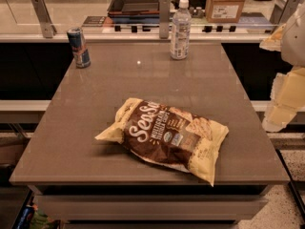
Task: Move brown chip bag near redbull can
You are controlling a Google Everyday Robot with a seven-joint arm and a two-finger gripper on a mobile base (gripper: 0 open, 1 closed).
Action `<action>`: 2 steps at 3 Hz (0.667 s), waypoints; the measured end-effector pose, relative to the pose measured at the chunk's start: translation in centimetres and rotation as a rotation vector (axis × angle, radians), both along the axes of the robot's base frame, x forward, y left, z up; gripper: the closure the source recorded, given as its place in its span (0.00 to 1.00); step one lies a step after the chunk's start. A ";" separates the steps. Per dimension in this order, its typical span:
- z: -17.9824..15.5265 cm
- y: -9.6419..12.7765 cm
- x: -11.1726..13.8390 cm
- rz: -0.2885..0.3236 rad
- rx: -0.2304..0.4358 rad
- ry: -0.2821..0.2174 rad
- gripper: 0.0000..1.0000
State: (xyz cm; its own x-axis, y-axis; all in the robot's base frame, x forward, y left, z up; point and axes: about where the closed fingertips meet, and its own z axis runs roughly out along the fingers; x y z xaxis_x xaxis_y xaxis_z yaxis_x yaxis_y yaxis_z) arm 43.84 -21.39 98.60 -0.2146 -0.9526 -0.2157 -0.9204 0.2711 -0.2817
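Now | brown chip bag [167, 140] centre | redbull can [78, 47] far-left | pincer [282, 104] right edge

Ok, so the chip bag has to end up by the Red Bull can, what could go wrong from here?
1. The brown chip bag lies with one corner close to the front edge of the table; a slipped grasp might send it off.
2. The redbull can stands slim and upright near the far left edge, so the bulky bag could topple it.
3. The gripper is at the right, beside the table; reaching across may clip the upright water bottle.
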 end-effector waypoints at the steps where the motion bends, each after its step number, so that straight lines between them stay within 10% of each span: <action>1: -0.3 0.6 0.3 -0.003 0.005 0.003 0.00; 2: -1.9 2.4 0.9 -0.028 0.038 0.031 0.00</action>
State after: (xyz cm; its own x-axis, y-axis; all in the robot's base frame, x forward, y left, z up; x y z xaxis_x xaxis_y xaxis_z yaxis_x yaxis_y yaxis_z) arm 44.71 -18.97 96.74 -0.2481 -0.9374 -0.2443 -0.9204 0.3068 -0.2423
